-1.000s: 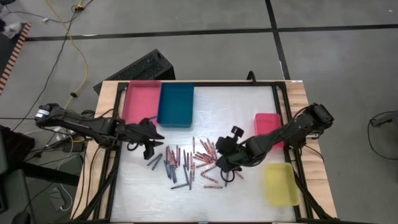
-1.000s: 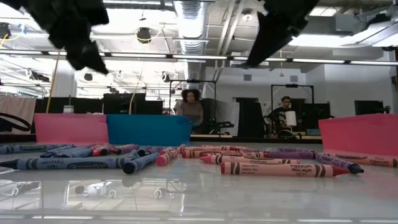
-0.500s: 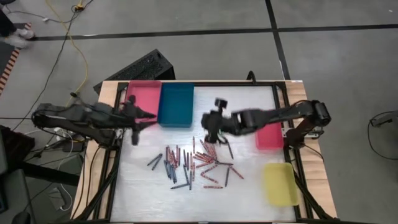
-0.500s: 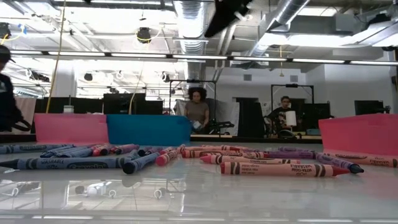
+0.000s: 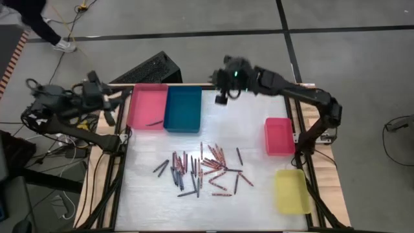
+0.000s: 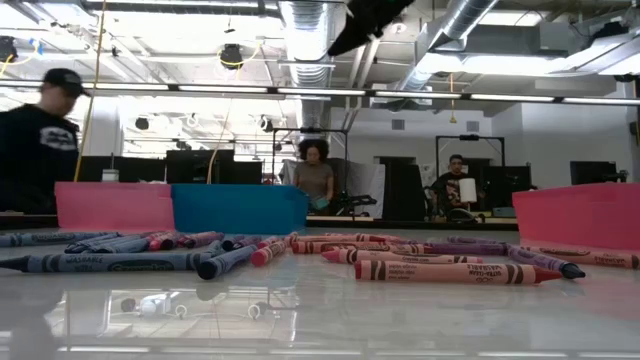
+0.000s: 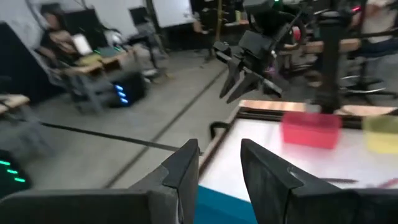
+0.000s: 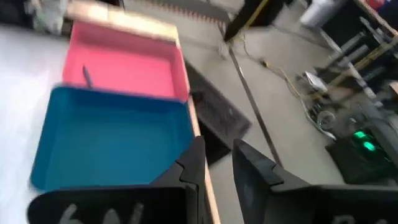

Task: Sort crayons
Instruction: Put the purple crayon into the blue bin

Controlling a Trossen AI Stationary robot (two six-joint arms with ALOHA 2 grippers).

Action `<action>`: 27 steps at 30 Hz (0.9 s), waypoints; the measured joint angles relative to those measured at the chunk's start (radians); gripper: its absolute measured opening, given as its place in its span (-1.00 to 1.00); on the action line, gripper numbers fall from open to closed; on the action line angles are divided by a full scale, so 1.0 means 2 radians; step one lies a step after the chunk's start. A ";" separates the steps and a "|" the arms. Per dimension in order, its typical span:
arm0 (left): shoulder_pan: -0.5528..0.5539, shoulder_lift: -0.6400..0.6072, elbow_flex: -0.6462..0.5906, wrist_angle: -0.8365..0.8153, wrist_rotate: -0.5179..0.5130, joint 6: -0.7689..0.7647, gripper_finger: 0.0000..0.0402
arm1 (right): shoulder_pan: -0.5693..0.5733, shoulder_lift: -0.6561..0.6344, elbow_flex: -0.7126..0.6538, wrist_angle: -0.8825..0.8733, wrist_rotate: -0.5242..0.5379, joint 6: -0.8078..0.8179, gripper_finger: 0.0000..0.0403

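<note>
Now both arms have pulled up and away from the pile they were over a second ago. Left gripper has swung back past the table's left edge, off the surface, and hangs beside the pink tray; its fingers are apart with nothing between them. One dark crayon now lies inside the pink tray, toward its front; that tray was bare a second ago, so I judge the left arm has just dropped it there. Blue tray, touching the pink one at the far left of the table, is empty. Right gripper has gone from the pile up to the table's far edge, just past the blue tray's far right corner; its fingers stand slightly apart and I see nothing held between them, so if it was bringing a crayon to the blue tray, none has landed. Most of the crayons lie loose in a scatter at the middle of the table toward the front edge, well apart from every tray. Red tray at the right edge and yellow tray at the front right corner look empty. Sorting has barely started: one stick binned, and both arms need to go back down to the pile.
</note>
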 joint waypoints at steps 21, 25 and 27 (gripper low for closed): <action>0.000 -0.065 -0.001 0.022 -0.029 0.152 -0.45 | -0.120 0.138 -0.011 0.168 -0.197 0.034 -0.60; 0.000 -0.065 0.004 0.052 -0.013 0.152 -0.45 | -0.085 0.109 -0.011 0.176 -0.198 0.048 -0.60; 0.000 -0.065 0.004 0.054 -0.001 0.142 -0.45 | -0.064 0.085 -0.010 0.172 -0.201 0.048 -0.60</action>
